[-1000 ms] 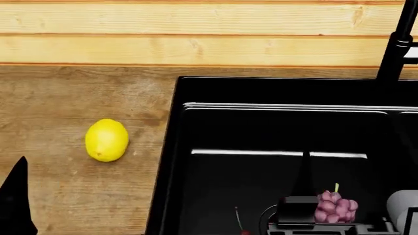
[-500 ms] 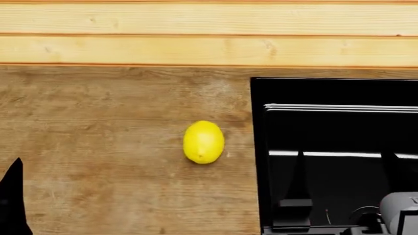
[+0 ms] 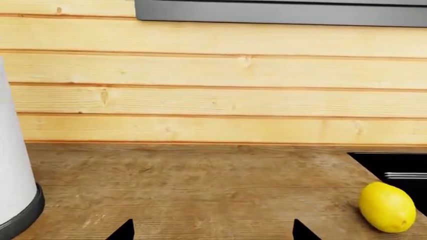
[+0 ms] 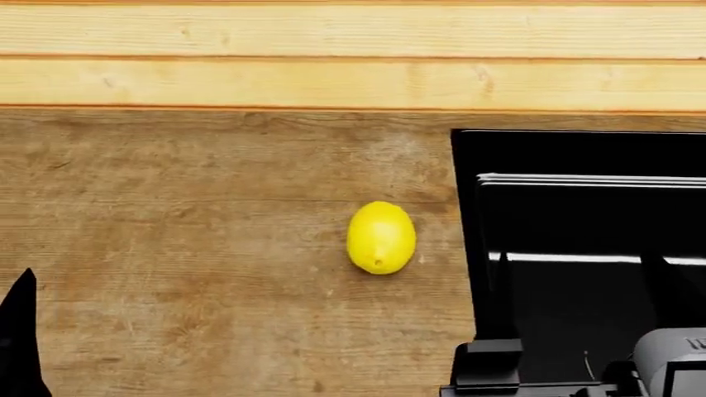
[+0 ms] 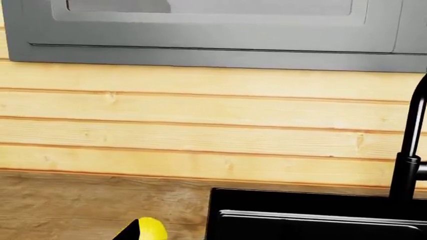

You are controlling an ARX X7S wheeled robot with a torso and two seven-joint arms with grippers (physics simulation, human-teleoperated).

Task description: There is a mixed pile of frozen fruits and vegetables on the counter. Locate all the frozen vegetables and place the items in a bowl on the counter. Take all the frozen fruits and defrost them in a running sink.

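Wooden counter (image 4: 198,273) fills most of the head view, black sink (image 4: 584,248) to its right, lemon (image 4: 381,237) lying alone near the sink's edge. Left gripper (image 3: 210,232) spread wide, empty; right gripper's jaws I cannot tell. Likely step: fetching the lemon, which calls for the right arm reaching toward it.

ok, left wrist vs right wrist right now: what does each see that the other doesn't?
Only the left wrist view shows a white cylinder with a dark base standing on the counter, plus two dark tips of its own fingers. Only the right wrist view shows the black faucet and a grey cabinet panel with its recessed face. Both show the lemon, the wood counter, the plank wall and part of the black sink.
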